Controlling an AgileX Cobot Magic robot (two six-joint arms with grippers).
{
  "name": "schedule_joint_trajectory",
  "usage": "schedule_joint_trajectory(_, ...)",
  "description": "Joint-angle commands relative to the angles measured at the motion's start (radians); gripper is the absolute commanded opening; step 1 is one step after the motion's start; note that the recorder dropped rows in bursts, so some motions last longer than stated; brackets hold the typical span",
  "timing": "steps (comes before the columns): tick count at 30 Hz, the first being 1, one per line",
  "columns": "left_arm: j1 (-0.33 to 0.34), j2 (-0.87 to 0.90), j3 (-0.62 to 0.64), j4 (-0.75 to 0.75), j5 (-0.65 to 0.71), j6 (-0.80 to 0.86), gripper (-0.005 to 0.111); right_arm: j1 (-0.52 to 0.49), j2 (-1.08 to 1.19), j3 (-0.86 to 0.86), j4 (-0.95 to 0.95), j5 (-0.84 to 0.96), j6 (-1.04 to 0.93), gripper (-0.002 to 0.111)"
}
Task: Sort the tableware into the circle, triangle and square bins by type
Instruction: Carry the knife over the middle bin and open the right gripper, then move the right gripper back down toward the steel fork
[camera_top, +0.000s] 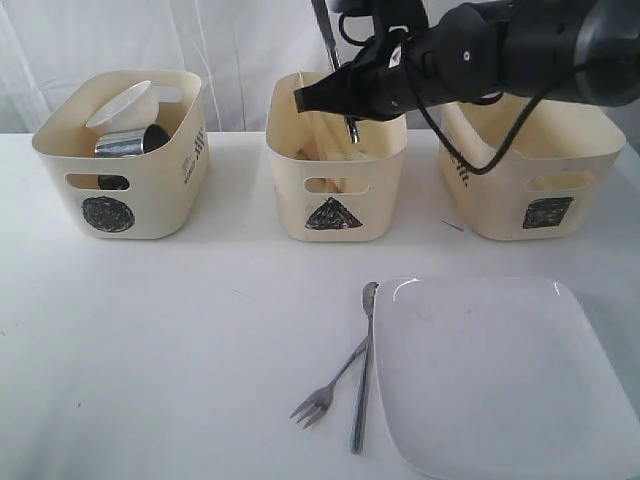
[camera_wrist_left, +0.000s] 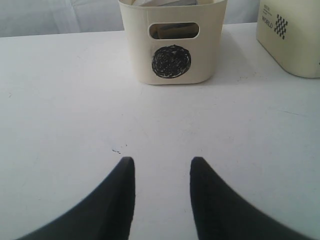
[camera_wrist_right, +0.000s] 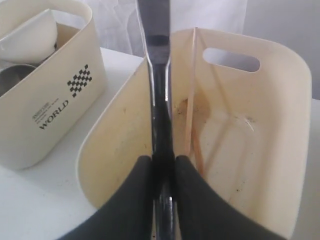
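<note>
My right gripper (camera_top: 320, 97) (camera_wrist_right: 160, 161) is shut on a steel knife (camera_top: 350, 125) (camera_wrist_right: 156, 75) and holds it upright over the triangle bin (camera_top: 335, 190) (camera_wrist_right: 260, 125), handle end down inside the rim. Wooden chopsticks (camera_wrist_right: 190, 100) lean inside that bin. The circle bin (camera_top: 125, 190) (camera_wrist_left: 172, 50) holds a small white bowl (camera_top: 125, 105) and a steel mug (camera_top: 130, 142). The square bin (camera_top: 540, 190) stands at the right, partly behind the arm. A fork (camera_top: 325, 390) and a spoon (camera_top: 363, 380) lie crossed beside the large white square plate (camera_top: 500, 380). My left gripper (camera_wrist_left: 162, 162) is open over bare table, facing the circle bin.
The three bins stand in a row along the back of the white table (camera_top: 150, 350). A white curtain hangs behind them. The right arm and its cable reach across above the square bin. The left arm does not show in the exterior view.
</note>
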Motion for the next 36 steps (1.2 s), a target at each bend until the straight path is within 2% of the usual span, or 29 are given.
schedule_joint_trajectory(1,-0.001,-0.005,0.004,-0.007,0.004,-0.001,0.042,-0.028,0.084,-0.087,0.005,0.031,-0.026,0.000)
schedule_joint_trajectory(13,-0.001,-0.005,0.004,-0.007,0.004,-0.001,0.042,-0.045,0.222,-0.198,0.005,0.084,-0.105,0.002)
schedule_joint_trajectory(15,-0.001,-0.005,0.004,-0.007,0.004,-0.001,0.042,-0.045,0.227,-0.207,0.005,0.105,-0.105,0.007)
schedule_joint_trajectory(20,-0.001,-0.005,0.004,-0.007,0.004,-0.001,0.042,-0.045,0.228,-0.211,0.008,0.181,-0.096,0.029)
schedule_joint_trajectory(22,-0.001,-0.005,0.004,-0.007,0.004,-0.001,0.042,-0.045,0.224,-0.211,0.008,0.216,-0.086,0.033)
schedule_joint_trajectory(30,-0.001,-0.005,0.004,-0.007,0.004,-0.001,0.042,-0.005,0.152,-0.186,0.008,0.308,-0.069,0.034)
schedule_joint_trajectory(36,-0.001,-0.005,0.004,-0.007,0.004,-0.001,0.042,0.020,0.037,-0.085,0.008,0.375,-0.046,0.034)
